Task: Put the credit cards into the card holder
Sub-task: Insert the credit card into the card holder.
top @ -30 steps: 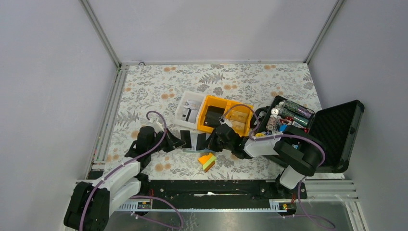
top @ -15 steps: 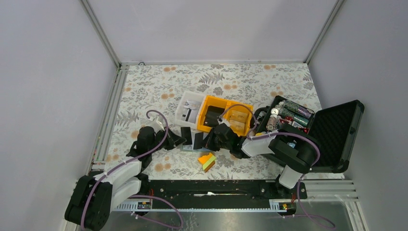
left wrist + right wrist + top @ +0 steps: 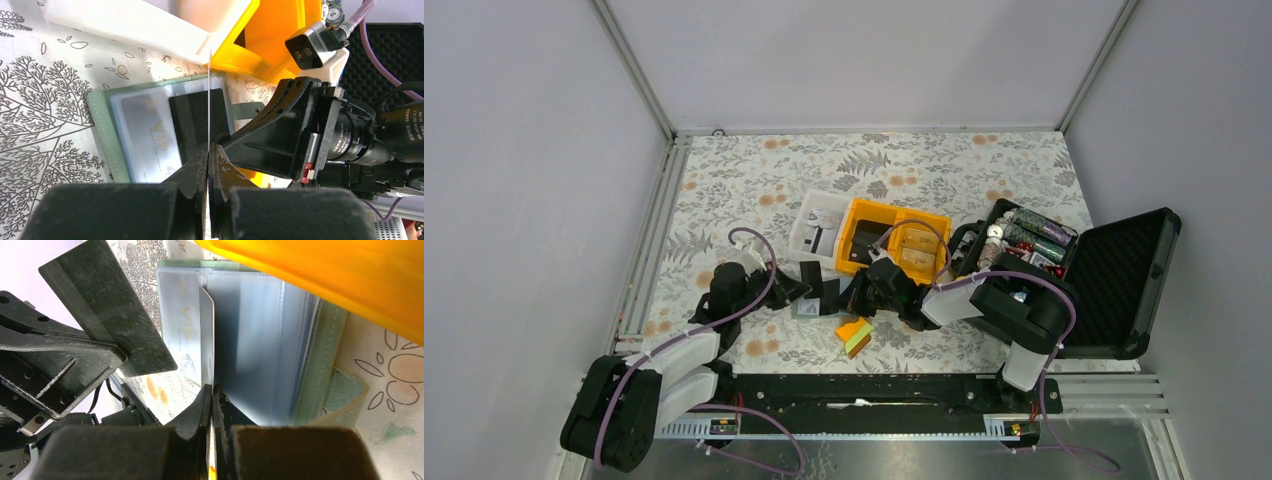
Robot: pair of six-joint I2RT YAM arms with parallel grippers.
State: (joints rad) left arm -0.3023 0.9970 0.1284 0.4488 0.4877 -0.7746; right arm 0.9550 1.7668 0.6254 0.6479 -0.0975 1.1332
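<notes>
The card holder [image 3: 809, 309] lies open on the table between both grippers, its grey-green edge [image 3: 102, 135] and light-blue inner panel [image 3: 260, 340] showing. A pale card marked VIP [image 3: 145, 135] sits in a clear pocket. My left gripper [image 3: 208, 150] is shut on a thin credit card [image 3: 209, 100], which looks edge-on here and is a dark plate [image 3: 105, 305] in the right wrist view. My right gripper [image 3: 211, 390] is shut on another credit card [image 3: 206, 340], which stands on edge over the holder's pockets. I cannot tell whether its tip is inside a pocket.
A yellow bin [image 3: 894, 245] and a white bin [image 3: 817, 225] stand just behind the holder. An orange-yellow-green wedge block [image 3: 855, 335] lies in front. An open black foam-lined case [image 3: 1124, 270] with poker chips [image 3: 1024, 235] stands at the right.
My right gripper has moved left with its card, closer to the left gripper. The left gripper has barely moved.
</notes>
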